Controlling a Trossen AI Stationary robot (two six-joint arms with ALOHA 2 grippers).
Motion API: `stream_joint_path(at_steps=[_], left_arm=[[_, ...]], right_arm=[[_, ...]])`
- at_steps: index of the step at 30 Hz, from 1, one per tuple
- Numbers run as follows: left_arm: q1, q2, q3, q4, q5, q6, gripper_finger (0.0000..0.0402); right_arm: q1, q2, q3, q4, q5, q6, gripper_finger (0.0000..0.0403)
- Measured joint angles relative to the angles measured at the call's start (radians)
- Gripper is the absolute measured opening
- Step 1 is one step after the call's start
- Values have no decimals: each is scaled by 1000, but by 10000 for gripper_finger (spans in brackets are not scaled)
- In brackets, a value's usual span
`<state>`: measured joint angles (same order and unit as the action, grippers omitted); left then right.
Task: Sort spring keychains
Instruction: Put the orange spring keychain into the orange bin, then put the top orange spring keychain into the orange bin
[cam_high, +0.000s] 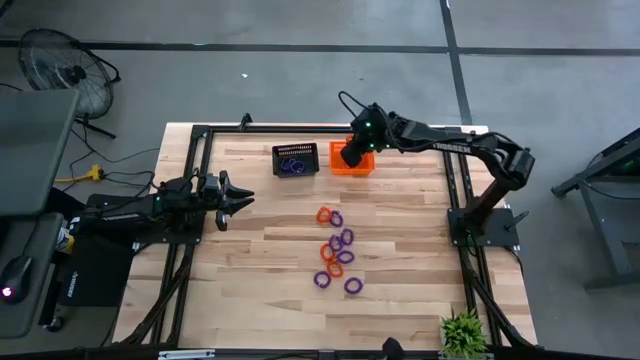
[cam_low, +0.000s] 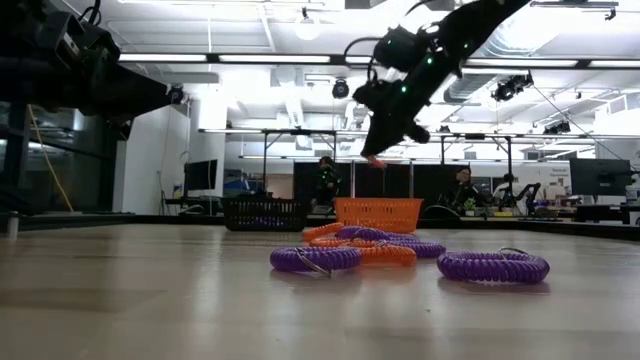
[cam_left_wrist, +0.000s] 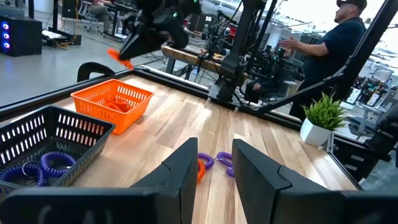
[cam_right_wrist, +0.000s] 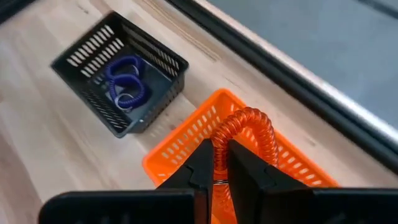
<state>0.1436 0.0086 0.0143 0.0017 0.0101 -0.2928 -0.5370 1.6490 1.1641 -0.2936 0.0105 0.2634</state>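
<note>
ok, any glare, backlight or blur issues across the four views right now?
Low view: bright ceiling lights silhouette the right gripper and its arm; the near table is soft, the spring keychains sharper. Left wrist view: bright windows wash out the room; the left gripper is dark. Right wrist view: evenly lit, the orange keychain clear. High view: even, no glare.

Grey concrete floor (cam_high: 300, 25); floor fan (cam_high: 55, 65) at corner (off the table); ceiling strip lights (cam_low: 250, 58); distant desks.

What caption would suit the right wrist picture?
Right gripper holds an orange spring keychain above the orange basket, beside the black basket.
</note>
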Motion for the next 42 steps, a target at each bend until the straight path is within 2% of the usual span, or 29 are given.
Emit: stream_joint_path(at_steps=[9, 16, 26, 30, 35, 39, 42], left_arm=[[0, 0, 0, 0, 0, 0, 99], [0, 0, 0, 0, 0, 0, 99], [0, 0, 0, 0, 0, 0, 99], [0, 0, 0, 0, 0, 0, 99], [0, 0, 0, 0, 0, 0, 99], [0, 0, 0, 0, 0, 0, 99], [0, 0, 0, 0, 0, 0, 99]], right_arm=[[5, 87, 0, -1, 0, 183, 36], [5, 101, 0, -4, 0, 193, 42], [5, 101, 0, -15, -2, 189, 104], [5, 101, 0, -7, -74, 170, 117], [25, 99, 0, 23, -253, 97, 118], [85, 99, 0, 33, -362, -5, 118], [151, 99, 0, 18, -381, -106, 118]])
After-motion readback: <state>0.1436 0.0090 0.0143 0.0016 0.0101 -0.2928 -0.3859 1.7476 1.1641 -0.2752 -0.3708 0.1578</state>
